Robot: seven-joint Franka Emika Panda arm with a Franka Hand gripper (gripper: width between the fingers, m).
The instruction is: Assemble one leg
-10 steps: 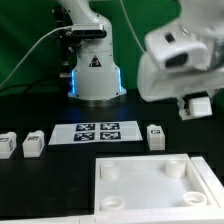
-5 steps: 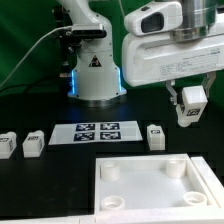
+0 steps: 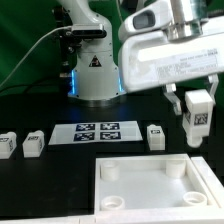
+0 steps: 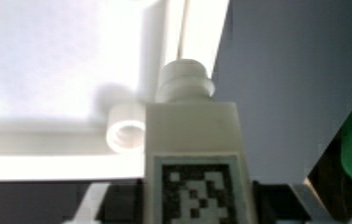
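My gripper (image 3: 198, 108) is shut on a leg (image 3: 197, 117), a small white block with a black-and-white tag, and holds it upright in the air above the far right corner of the big white plate (image 3: 150, 200). In the wrist view the leg (image 4: 194, 140) fills the middle, tag toward the camera, its round peg pointing away. Beyond it lies the plate (image 4: 48, 60) with a round corner socket (image 4: 130, 133). Three more legs lie on the table: one to the right of the marker board (image 3: 155, 135) and two at the exterior view's left (image 3: 34, 142) (image 3: 8, 144).
The marker board (image 3: 94, 132) lies flat behind the plate. The robot base (image 3: 95, 70) stands at the back centre with cables around it. The plate has raised round sockets at its corners.
The arm has come toward the camera with the leg in its gripper, to above the plate's far right corner.
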